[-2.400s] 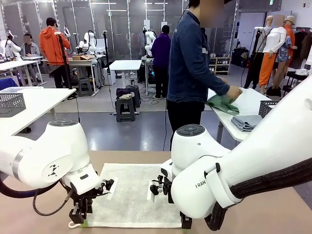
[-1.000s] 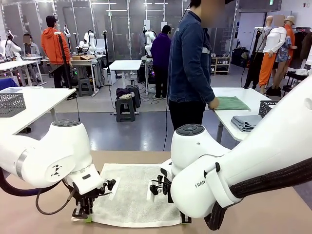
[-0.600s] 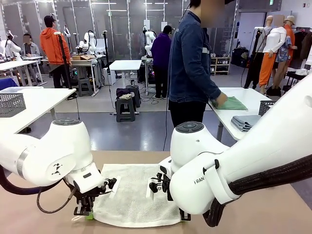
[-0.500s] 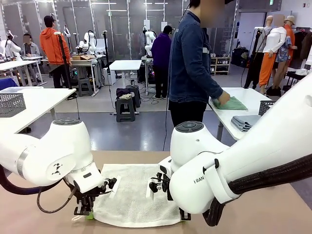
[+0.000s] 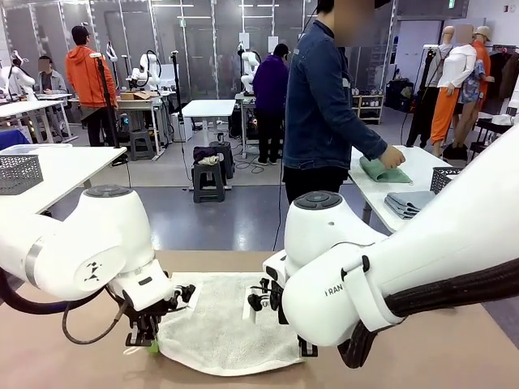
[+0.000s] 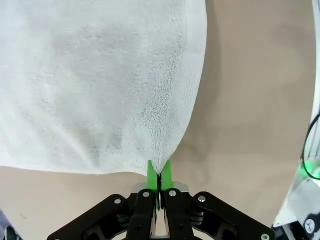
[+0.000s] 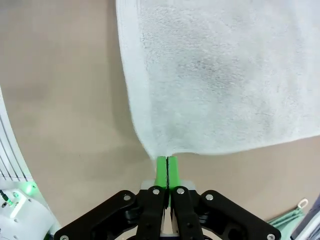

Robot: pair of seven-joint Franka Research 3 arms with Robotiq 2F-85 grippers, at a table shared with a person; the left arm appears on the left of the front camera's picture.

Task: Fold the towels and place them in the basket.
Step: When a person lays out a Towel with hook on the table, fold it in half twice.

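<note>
Two corners of the off-white towel (image 5: 231, 324) are pinched, one in each tool. The left tool (image 6: 159, 175) is shut on the near-left corner, its green pads (image 6: 152, 176) pressed flat together with the cloth tapering into them. The right tool (image 7: 166, 167) is clamped the same way on the near-right corner. The move ahead turns on one relation: from both tools the whole body of the towel spreads away over the brown table (image 6: 250, 100) toward the far side. The held hem runs crosswise between the two tools and sags a little in the middle. Both held corners appear raised slightly off the table, while the far part lies flat. Neither arm is nearer than the other, since each has its own end of the same hem. The natural fold is therefore judged to be a joint sweep forward, carrying the near hem over the cloth to meet the far hem. The two tools would need to travel level with each other so the halves land square. How the towel's length compares with its width is hard to judge from the low front view. The mint green towel (image 5: 381, 172) lies well apart on a white side table (image 5: 426, 158) to the right. There it rests under the person's hand (image 5: 393, 156).
</note>
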